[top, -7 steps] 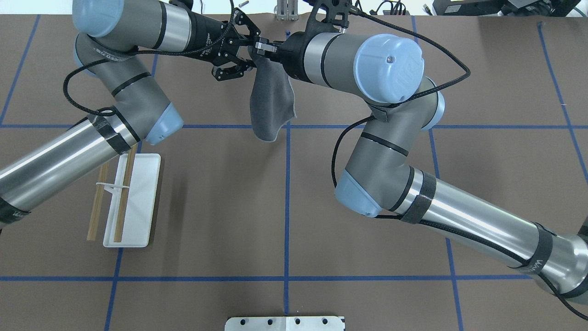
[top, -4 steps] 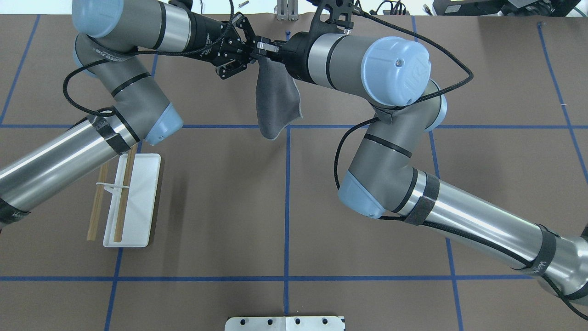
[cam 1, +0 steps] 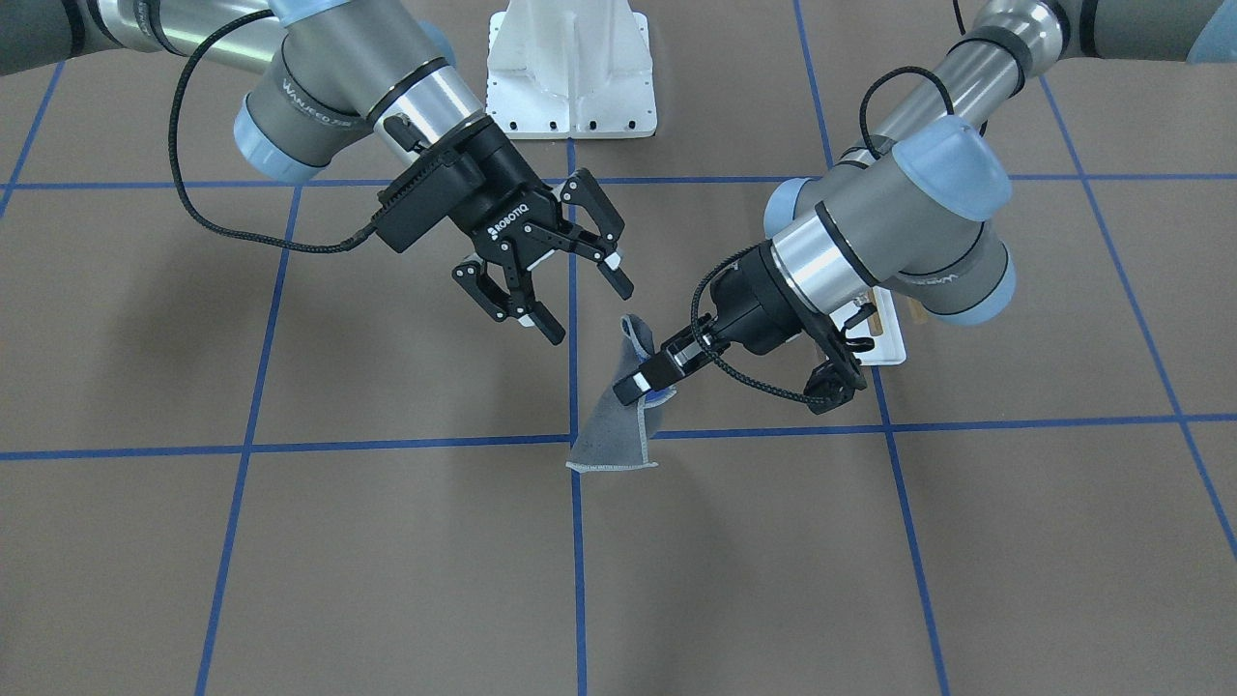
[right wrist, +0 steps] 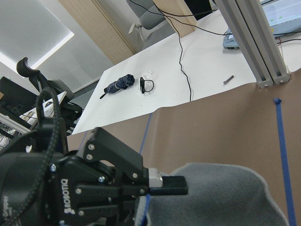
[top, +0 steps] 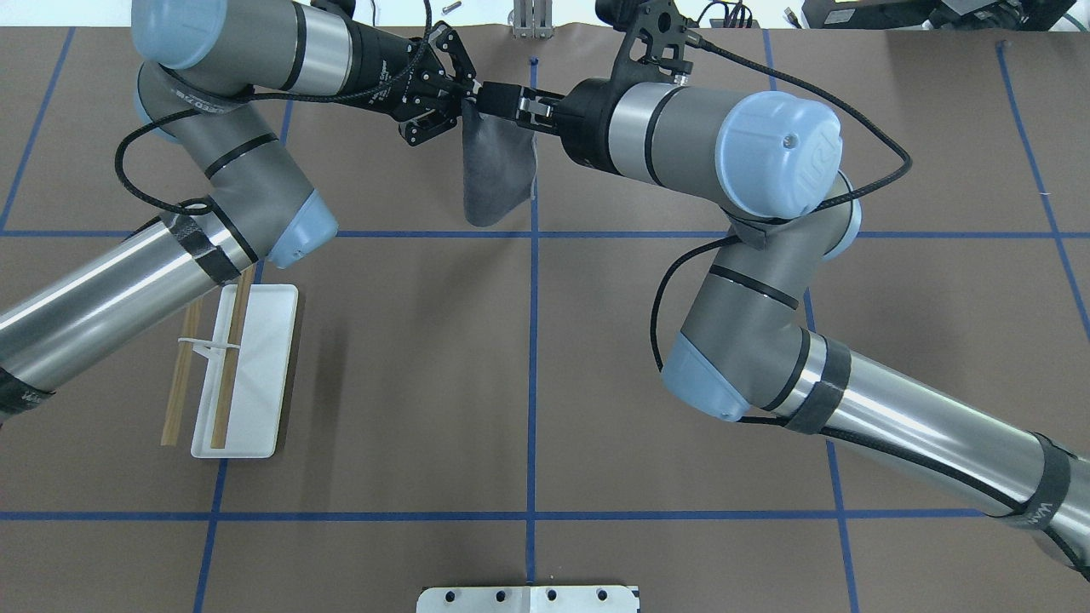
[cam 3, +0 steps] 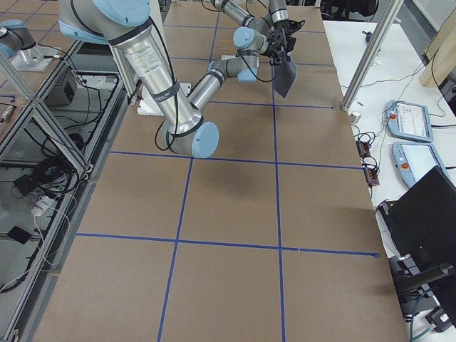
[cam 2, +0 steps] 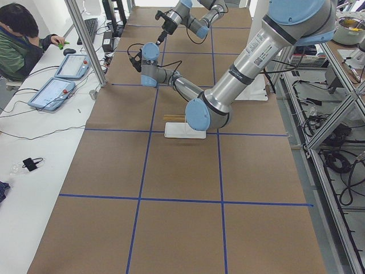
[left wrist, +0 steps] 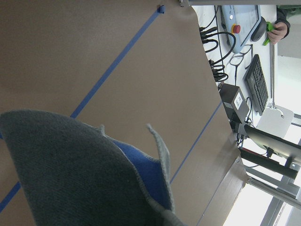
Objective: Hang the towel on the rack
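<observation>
The towel is dark grey with pale edging and hangs above the table at the far middle; its blue underside shows in the left wrist view. My left gripper is shut on the towel's upper part. In the overhead view the towel hangs below that gripper. My right gripper is open and empty, just beside the towel's top. The right wrist view shows the left gripper's fingers closed on the cloth. The rack, a white base with wooden bars, stands under my left arm.
A white mounting plate sits at the table's near edge. An operators' bench with tablets and a seated person runs along the far edge. An aluminium post stands at that edge.
My left gripper has shut on the towel's top. My right gripper has let go and drawn back to the right. The towel now hangs from the left gripper.
</observation>
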